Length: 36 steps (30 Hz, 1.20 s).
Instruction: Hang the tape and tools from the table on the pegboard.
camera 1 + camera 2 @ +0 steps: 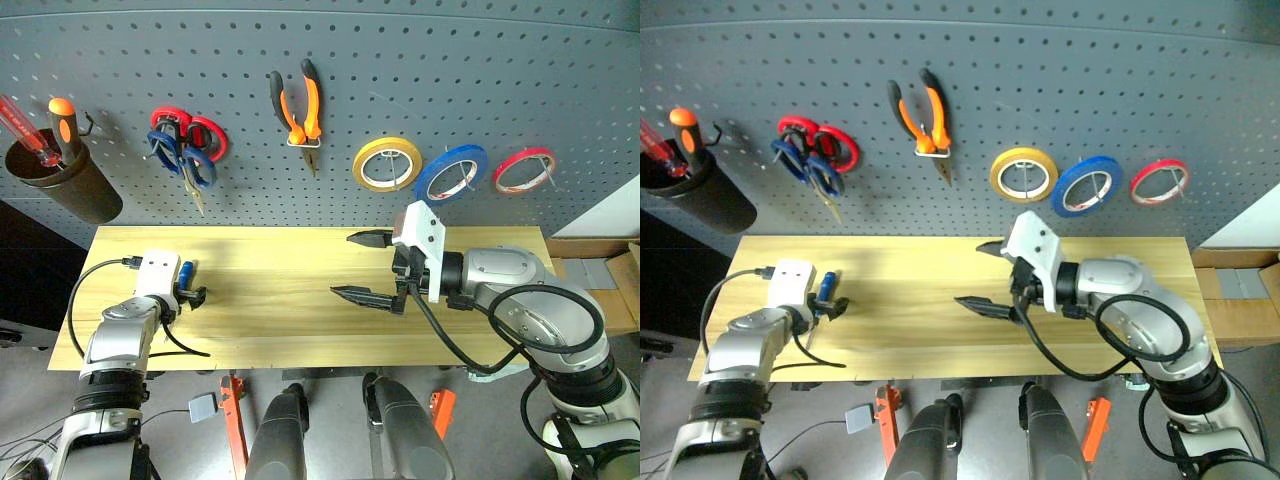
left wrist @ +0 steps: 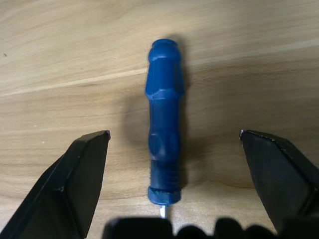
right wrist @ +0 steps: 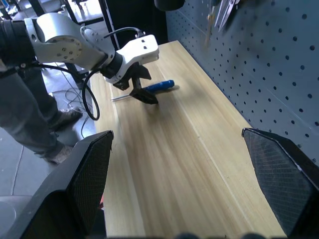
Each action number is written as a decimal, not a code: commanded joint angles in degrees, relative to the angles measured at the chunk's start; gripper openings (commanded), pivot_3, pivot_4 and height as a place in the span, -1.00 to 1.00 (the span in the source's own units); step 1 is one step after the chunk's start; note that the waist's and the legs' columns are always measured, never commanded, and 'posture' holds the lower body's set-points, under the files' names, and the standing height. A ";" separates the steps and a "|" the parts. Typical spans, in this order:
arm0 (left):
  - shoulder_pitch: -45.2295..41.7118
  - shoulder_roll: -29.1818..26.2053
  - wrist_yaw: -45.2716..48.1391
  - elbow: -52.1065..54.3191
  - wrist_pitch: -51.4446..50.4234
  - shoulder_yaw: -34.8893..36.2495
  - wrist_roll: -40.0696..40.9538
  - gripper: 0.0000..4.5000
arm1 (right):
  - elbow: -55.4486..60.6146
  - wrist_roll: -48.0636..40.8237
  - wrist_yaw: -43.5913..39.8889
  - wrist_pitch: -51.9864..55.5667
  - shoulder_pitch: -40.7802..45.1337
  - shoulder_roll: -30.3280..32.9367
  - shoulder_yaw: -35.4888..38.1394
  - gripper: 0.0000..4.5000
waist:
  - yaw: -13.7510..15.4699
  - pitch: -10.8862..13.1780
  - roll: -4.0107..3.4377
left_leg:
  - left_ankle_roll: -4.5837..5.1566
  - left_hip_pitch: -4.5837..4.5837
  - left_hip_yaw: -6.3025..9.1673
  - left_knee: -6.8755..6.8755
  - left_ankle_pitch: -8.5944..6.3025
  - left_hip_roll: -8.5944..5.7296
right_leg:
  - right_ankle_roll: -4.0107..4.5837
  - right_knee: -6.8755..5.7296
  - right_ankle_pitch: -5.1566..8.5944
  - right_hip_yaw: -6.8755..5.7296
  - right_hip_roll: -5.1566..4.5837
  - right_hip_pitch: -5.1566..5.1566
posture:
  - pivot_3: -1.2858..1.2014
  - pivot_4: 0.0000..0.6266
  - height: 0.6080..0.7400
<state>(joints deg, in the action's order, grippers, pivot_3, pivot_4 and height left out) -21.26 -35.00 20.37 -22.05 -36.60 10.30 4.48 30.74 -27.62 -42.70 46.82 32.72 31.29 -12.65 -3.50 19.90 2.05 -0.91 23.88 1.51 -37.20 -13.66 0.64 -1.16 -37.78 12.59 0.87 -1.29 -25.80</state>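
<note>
The left pincer (image 2: 169, 149) straddled the screwdriver (image 2: 164, 124) on the counter (image 1: 300, 300), wide apart, needing only to close; the right pincer (image 1: 365, 265) also gaped.

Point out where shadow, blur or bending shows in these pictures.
Left wrist view: the blue screwdriver casts a soft shadow on the table; the left claw looks soft at the frame edge. Right wrist view: tools on the pegboard are blurred. Left eye view: the pegboard's top edge bows.
</note>
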 commanded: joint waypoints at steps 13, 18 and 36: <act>6.81 -1.59 0.40 3.15 2.83 3.07 0.15 -0.83 | -0.03 5.88 -0.29 -3.40 3.77 1.68 -2.28 1.00 | -0.40 0.00 0.00 | -0.01 -0.01 -0.03 -0.14 0.01 0.02 | -0.01 -0.08 0.00 0.04 0.00 -0.01 | -0.06 0.15 1.00; 10.31 -0.42 -2.21 8.72 5.34 5.23 0.40 -0.83 | -0.69 6.44 -0.45 -3.98 3.80 1.46 -2.10 1.00 | -0.27 0.00 0.00 | -0.01 0.03 0.00 -0.14 0.00 0.01 | 0.00 -0.03 0.00 0.07 -0.07 -0.02 | -0.06 0.15 1.00; 27.46 3.07 -10.94 39.27 42.92 13.52 -7.96 -0.83 | -3.84 5.19 -4.32 -21.09 1.94 -1.03 3.71 1.00 | 0.36 0.00 0.01 | -0.01 0.22 0.09 0.15 0.00 -0.05 | 0.11 0.39 -0.01 0.04 -0.28 -0.03 | -0.03 0.07 1.00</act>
<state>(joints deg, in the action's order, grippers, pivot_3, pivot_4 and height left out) 6.69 -32.05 11.71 12.84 5.58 20.35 -2.80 25.73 -20.82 -45.27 28.73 34.91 30.34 -11.13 -3.14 19.90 2.07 -0.92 24.10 1.60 -37.05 -13.67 0.59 -1.05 -37.38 12.58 0.91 -1.57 -25.83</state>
